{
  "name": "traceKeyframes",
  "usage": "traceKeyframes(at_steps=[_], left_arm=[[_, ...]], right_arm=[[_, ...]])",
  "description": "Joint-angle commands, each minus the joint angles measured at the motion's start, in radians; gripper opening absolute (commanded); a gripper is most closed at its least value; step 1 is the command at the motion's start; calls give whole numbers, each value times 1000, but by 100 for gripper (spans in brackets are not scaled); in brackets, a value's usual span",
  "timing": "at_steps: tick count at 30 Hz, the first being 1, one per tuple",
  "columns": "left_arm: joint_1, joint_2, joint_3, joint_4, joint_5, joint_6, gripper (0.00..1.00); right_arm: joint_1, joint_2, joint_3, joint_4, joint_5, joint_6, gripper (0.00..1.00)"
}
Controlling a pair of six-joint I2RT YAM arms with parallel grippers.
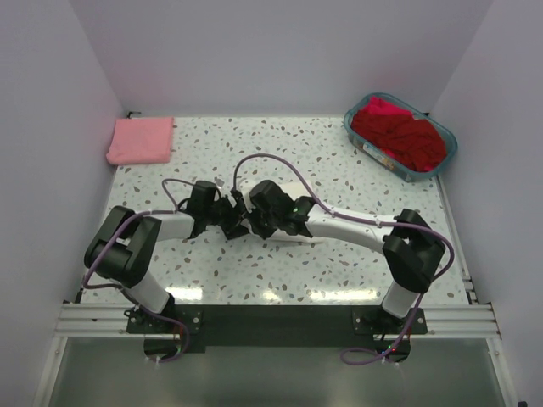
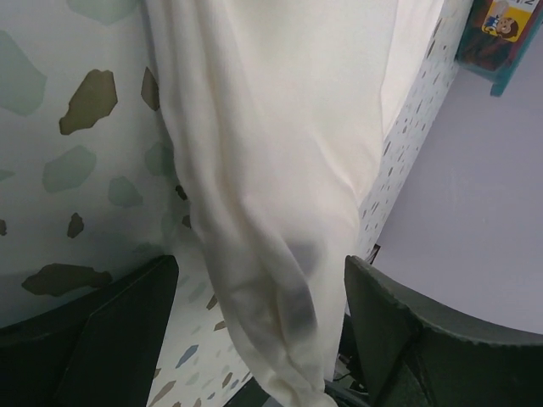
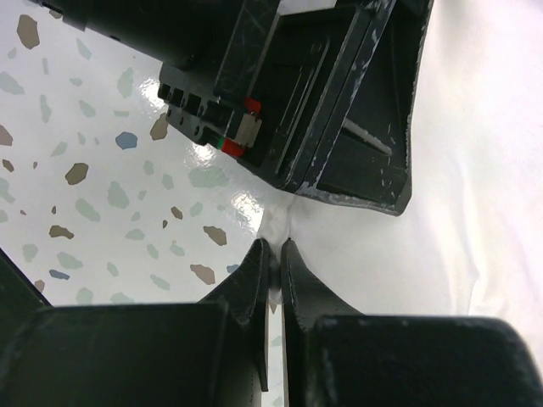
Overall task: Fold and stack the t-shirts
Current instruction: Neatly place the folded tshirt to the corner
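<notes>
A white t-shirt [image 2: 280, 170] hangs in a thick fold between the fingers of my left gripper [image 2: 259, 339], which stand wide apart and do not press it. My right gripper [image 3: 276, 246] is shut on a pinch of the same white cloth [image 3: 475, 170], just below the left gripper's body [image 3: 314, 102]. In the top view both grippers meet mid-table, left [image 1: 231, 216] and right [image 1: 252, 222], and the arms hide most of the white shirt. A folded pink t-shirt [image 1: 140, 141] lies at the far left corner. Red t-shirts [image 1: 399, 136] fill the basket.
The teal plastic basket [image 1: 445, 154] stands at the far right corner; its corner also shows in the left wrist view [image 2: 496, 38]. The table is speckled white terrazzo [image 1: 280, 153], walled on three sides.
</notes>
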Motion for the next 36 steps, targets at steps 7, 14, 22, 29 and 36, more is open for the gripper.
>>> traceKeyframes(at_steps=[7, 14, 22, 29, 36], left_arm=[[-44, 58, 13, 9, -100, 2, 63], [-44, 94, 34, 18, -151, 14, 37], [-43, 99, 86, -52, -195, 95, 0], [-14, 123, 206, -219, -296, 313, 0], [45, 176, 420, -448, -447, 621, 0]], right_arm=[[-2, -44, -39, 84, 4, 34, 0], [0, -49, -59, 88, -8, 37, 0], [0, -50, -60, 88, -58, 40, 10], [-5, -98, -64, 31, 38, 54, 71], [-66, -199, -125, -76, 141, 121, 92]])
